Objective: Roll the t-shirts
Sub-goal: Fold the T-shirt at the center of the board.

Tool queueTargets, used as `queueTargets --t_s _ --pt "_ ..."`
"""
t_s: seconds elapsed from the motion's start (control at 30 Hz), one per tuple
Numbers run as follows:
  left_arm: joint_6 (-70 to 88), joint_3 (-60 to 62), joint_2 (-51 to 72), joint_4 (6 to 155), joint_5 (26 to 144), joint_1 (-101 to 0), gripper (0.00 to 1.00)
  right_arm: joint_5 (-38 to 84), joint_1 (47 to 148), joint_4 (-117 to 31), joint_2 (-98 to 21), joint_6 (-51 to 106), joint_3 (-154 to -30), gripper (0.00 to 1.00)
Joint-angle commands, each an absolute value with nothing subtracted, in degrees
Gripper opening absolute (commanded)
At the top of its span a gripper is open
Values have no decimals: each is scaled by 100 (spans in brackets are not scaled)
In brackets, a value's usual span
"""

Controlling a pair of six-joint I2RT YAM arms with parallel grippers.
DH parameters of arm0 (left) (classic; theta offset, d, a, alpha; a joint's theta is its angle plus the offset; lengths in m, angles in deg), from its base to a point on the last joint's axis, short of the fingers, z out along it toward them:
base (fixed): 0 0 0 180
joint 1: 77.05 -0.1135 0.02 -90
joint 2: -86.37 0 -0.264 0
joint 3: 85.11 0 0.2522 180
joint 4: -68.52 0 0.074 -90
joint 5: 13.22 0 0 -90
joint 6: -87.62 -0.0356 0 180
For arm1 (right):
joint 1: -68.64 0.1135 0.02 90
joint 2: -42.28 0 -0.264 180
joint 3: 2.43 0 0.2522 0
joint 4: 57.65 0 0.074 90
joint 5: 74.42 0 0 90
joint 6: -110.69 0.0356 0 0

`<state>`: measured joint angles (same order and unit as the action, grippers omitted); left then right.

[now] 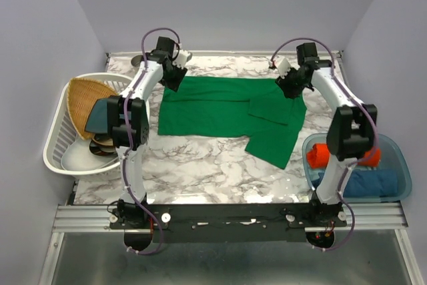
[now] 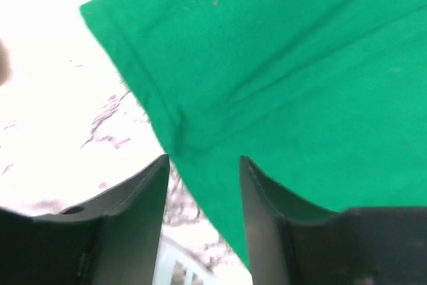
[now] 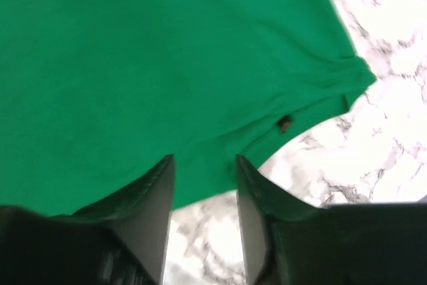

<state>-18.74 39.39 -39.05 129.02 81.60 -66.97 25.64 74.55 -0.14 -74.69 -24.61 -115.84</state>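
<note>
A bright green t-shirt (image 1: 220,108) lies spread flat on the marble table, with one part folded over and hanging toward the front right. My left gripper (image 1: 175,77) is at the shirt's far left corner. In the left wrist view it (image 2: 205,158) stands open over the hemmed edge of the green cloth (image 2: 280,78). At the far right corner is my right gripper (image 1: 292,86). The right wrist view shows it (image 3: 205,158) open too, with the shirt's edge (image 3: 147,65) lying just past its fingertips. An orange-red bundle (image 1: 319,154) and a blue bundle (image 1: 373,183) are packed together at the right.
The two bundles lie in a blue plastic bin (image 1: 402,165) at the front right, partly behind my right arm. A white laundry basket (image 1: 57,145) at the left holds a tan wicker tray (image 1: 85,97) and a dark teal plate (image 1: 100,117).
</note>
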Motion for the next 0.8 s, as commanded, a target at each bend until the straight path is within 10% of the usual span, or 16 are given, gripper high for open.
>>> queueTargets --t_s 0.0,0.77 --pt "-1934 3571 -3158 13062 8329 -6625 61 4361 7873 1014 -5390 -4591 -9474 57" --pt "-1768 2289 -1524 13265 8346 -6440 60 1902 9922 789 -2864 -6597 -5486 46"
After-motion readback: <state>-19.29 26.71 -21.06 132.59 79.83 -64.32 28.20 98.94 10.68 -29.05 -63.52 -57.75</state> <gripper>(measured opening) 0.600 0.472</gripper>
